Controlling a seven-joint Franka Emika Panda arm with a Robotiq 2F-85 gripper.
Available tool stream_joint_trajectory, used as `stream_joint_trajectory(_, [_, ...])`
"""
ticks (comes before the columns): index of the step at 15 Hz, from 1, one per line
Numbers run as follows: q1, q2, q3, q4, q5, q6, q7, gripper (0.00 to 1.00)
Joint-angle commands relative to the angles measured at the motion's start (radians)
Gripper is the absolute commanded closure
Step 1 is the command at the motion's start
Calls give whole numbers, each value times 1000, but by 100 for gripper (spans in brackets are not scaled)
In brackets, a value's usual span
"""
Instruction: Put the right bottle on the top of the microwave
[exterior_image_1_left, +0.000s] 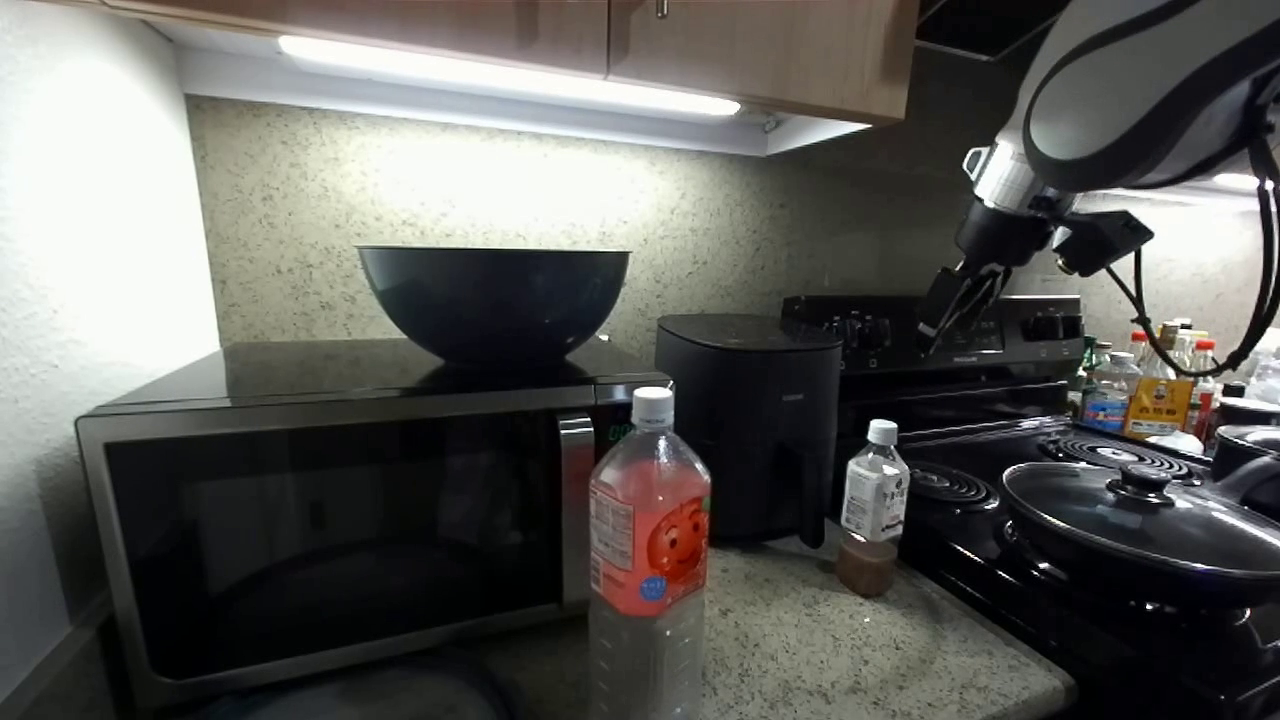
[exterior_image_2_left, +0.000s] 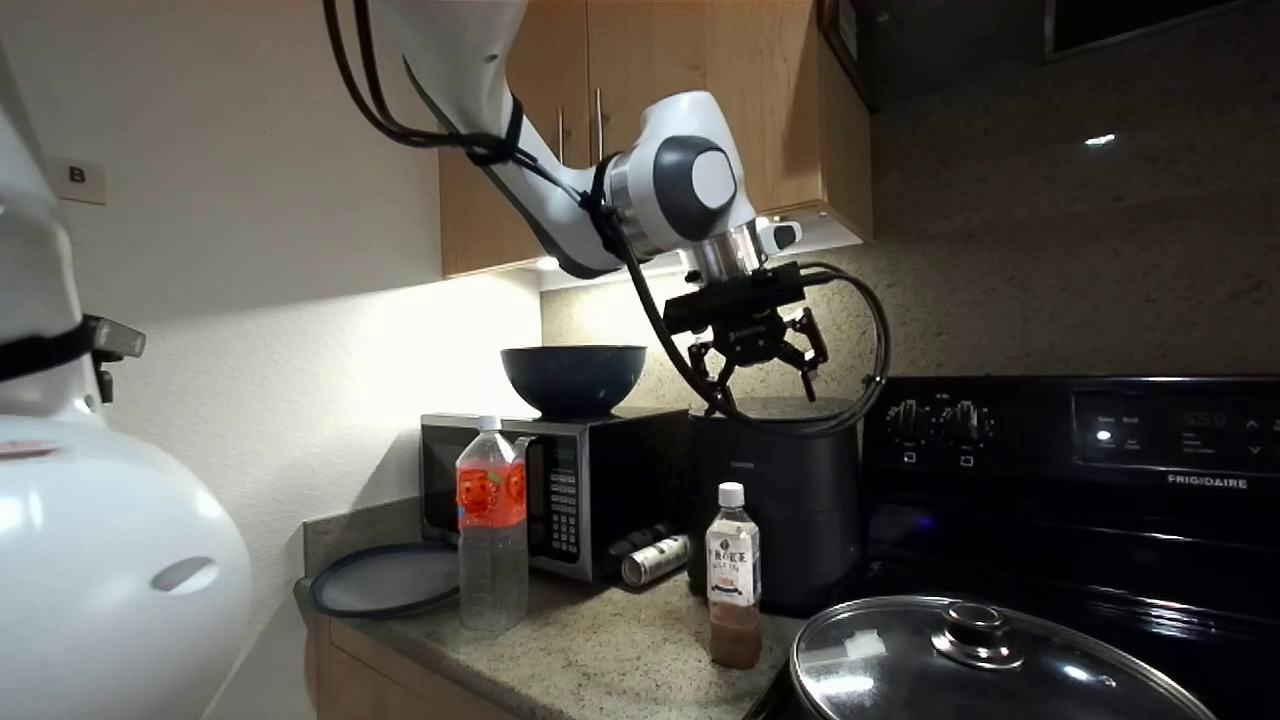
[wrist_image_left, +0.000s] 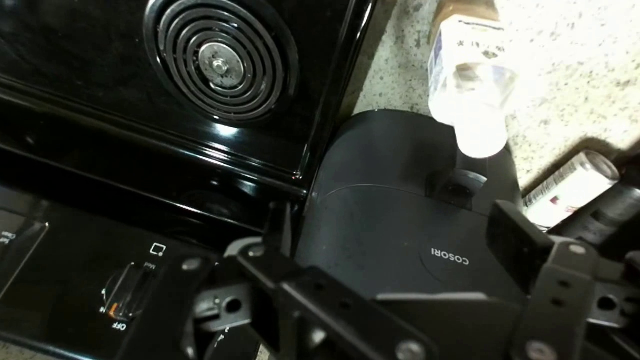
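The right bottle, small with a white cap, pale label and brownish liquid, stands upright on the counter beside the stove in both exterior views (exterior_image_1_left: 875, 505) (exterior_image_2_left: 735, 570). In the wrist view the bottle (wrist_image_left: 470, 75) shows at the upper right, its cap overexposed. The black microwave (exterior_image_1_left: 330, 540) stands at the left, also in an exterior view (exterior_image_2_left: 562, 495); a dark bowl (exterior_image_1_left: 495, 300) sits on its flat top. My gripper (exterior_image_1_left: 942, 325) is open and empty, above and behind the bottle, over the black cylindrical appliance (exterior_image_2_left: 775, 500). Its spread fingers show in an exterior view (exterior_image_2_left: 766, 393) and the wrist view (wrist_image_left: 397, 230).
A larger red-label bottle (exterior_image_1_left: 650, 540) stands in front of the microwave. A can (exterior_image_2_left: 655, 560) lies beside the cylindrical appliance. A pan with a glass lid (exterior_image_1_left: 1140, 520) sits on the stove. Wooden cabinets (exterior_image_1_left: 760, 60) hang over the microwave. A round plate-like item (exterior_image_2_left: 385, 580) lies at the counter's left.
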Motion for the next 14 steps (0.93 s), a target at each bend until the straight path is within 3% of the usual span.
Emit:
stream_joint_trajectory(1, [-2, 54, -7, -36, 72, 97, 3, 0])
stream_joint_trajectory(5, [-13, 67, 4, -26, 44, 62, 1, 0])
stream_joint_trajectory(9, [39, 107, -9, 23, 205, 11, -111, 0])
stream_joint_trajectory(14, [55, 215, 18, 145, 313, -139, -149, 0])
